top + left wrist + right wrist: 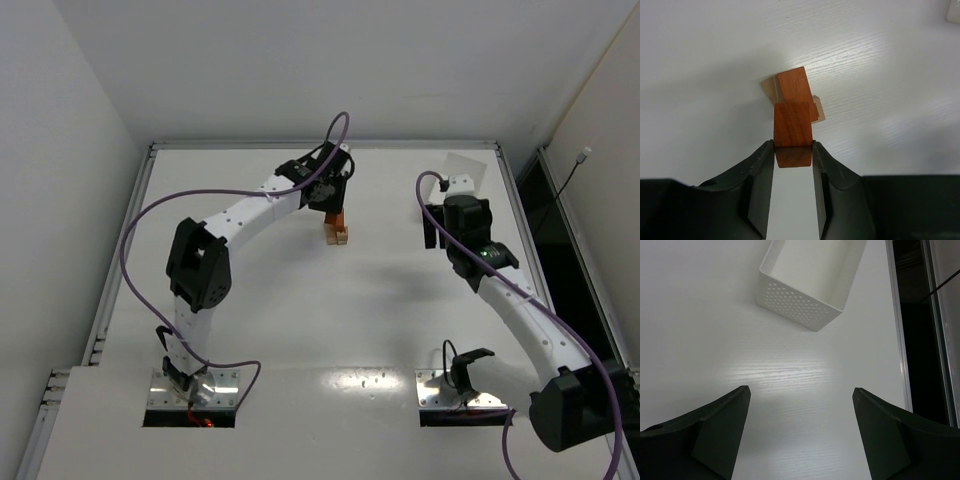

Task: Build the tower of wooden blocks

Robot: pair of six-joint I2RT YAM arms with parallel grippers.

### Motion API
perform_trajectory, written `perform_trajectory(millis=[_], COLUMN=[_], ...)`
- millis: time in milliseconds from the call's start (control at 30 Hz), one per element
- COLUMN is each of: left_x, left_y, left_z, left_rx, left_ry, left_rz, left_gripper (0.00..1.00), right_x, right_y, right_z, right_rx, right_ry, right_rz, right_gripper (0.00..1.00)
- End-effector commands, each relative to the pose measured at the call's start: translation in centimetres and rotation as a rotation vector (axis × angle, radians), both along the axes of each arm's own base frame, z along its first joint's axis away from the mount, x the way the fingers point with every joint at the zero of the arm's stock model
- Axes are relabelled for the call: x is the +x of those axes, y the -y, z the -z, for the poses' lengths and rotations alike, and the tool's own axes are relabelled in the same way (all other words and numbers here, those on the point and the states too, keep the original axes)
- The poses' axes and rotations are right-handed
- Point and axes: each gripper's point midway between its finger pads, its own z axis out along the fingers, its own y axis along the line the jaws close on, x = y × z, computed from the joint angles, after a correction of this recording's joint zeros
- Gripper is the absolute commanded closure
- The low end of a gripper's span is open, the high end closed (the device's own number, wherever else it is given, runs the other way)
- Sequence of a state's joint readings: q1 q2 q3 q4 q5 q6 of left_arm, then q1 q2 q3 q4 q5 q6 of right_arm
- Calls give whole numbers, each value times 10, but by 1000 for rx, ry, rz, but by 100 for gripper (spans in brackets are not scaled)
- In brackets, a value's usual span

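**Left claw holds a block over the small tower; right claw wide open and empty**

**Top view.** The left arm [235, 225] reaches to the middle of the far half of the table [300, 330]. Its left gripper [336, 208] points down right over the wood block tower [341, 236], a small stack of pale tan and reddish-orange pieces. The right arm [520, 310] is bent over the right side of the table, well apart from the tower. A white tray [472, 170] stands near the table's far right corner, just beyond that arm's wrist.

**Left wrist view.** The 2 fingers [762, 160] are closed in on 1 reddish-orange block [793, 131], pressing its left and right sides, and the block juts out past the fingertips. Beneath it sits a second reddish-orange block [795, 86], turned at a slight angle to the held one. That block lies on pale tan blocks [769, 90] whose edges show to its left and right. I cannot tell whether the held block touches the 1 below or hangs just above it.

**Right wrist view.** The right gripper [800, 410] is spread wide, with 1 finger [722, 430] at each lower corner and only bare tabletop between them. It holds nothing. The tray, with rows of small holes in its wall, stands ahead of the fingertips and apart from them.
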State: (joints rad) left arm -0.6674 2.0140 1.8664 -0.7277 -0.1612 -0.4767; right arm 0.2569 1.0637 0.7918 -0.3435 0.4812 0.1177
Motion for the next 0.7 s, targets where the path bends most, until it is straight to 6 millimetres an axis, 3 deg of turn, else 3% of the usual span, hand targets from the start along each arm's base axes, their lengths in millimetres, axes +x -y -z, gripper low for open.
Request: perform_trajectory(millis=[0, 667], left_x=[9, 23], left_y=[15, 24], left_z=[-8, 0], left_rx=[-26, -20], left_ry=[51, 77], left_rz=[-9, 8], left_gripper=[100, 100], right_x=[11, 15], right_y=[-4, -8], right_z=[-21, -18], right_rx=[51, 61], right_ry=[60, 57], right_rz=[3, -12], right_gripper=[20, 20])
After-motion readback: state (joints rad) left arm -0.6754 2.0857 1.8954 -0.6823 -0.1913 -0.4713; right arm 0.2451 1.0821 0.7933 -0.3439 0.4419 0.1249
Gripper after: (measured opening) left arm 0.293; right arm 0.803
